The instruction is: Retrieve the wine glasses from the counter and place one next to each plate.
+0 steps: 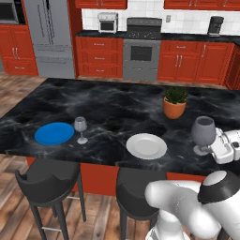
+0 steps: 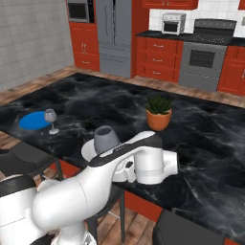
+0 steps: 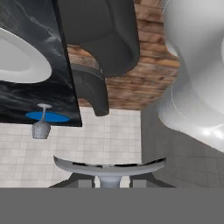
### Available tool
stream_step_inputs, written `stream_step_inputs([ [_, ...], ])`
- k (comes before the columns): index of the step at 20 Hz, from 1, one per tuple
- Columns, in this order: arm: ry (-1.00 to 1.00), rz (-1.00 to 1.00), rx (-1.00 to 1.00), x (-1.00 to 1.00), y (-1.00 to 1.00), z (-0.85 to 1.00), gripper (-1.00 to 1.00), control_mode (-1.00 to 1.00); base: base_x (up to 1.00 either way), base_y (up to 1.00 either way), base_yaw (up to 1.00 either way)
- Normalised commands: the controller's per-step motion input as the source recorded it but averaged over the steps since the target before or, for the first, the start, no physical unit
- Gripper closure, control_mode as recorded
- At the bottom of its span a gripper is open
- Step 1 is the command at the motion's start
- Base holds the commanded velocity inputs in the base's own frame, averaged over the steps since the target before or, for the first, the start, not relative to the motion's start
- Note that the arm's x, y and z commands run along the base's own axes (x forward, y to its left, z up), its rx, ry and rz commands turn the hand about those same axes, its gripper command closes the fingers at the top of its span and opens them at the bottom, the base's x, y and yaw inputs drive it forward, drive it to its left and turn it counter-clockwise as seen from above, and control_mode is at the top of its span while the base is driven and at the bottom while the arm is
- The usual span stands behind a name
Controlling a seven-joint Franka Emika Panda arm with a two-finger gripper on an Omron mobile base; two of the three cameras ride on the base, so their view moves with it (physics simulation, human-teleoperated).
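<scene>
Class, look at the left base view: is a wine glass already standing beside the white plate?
No. The white plate has bare island top around it; one wine glass stands by the blue plate.

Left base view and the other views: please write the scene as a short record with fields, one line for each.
island: black marble top, three stools at its near edge
blue plate: near left of island
first wine glass: stands upright just right of blue plate
white plate: near edge, middle
second wine glass: upright, right of white plate, stem in gripper
gripper: shut on second wine glass
potted plant: behind white plate
</scene>
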Motion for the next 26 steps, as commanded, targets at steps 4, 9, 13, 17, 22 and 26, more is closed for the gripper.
stream_step_inputs([
  [4,0.00,0.00,0.00,0.31,-0.01,-0.25,1.00,-1.00,0.00,0.00,0.00],
  [9,0.00,0.00,0.00,0.30,-0.02,-0.17,1.00,-1.00,0.00,0.00,0.00],
  [13,0.00,0.00,0.00,0.24,-0.13,-0.18,1.00,-1.00,0.00,0.00,0.00],
  [17,0.00,0.00,0.00,0.26,-0.06,-0.25,1.00,-1.00,0.00,0.00,0.00],
  [22,0.00,0.00,0.00,0.26,0.00,-0.23,1.00,-1.00,0.00,0.00,0.00],
  [26,0.00,0.00,0.00,0.27,0.00,-0.20,1.00,-1.00,0.00,0.00,0.00],
])
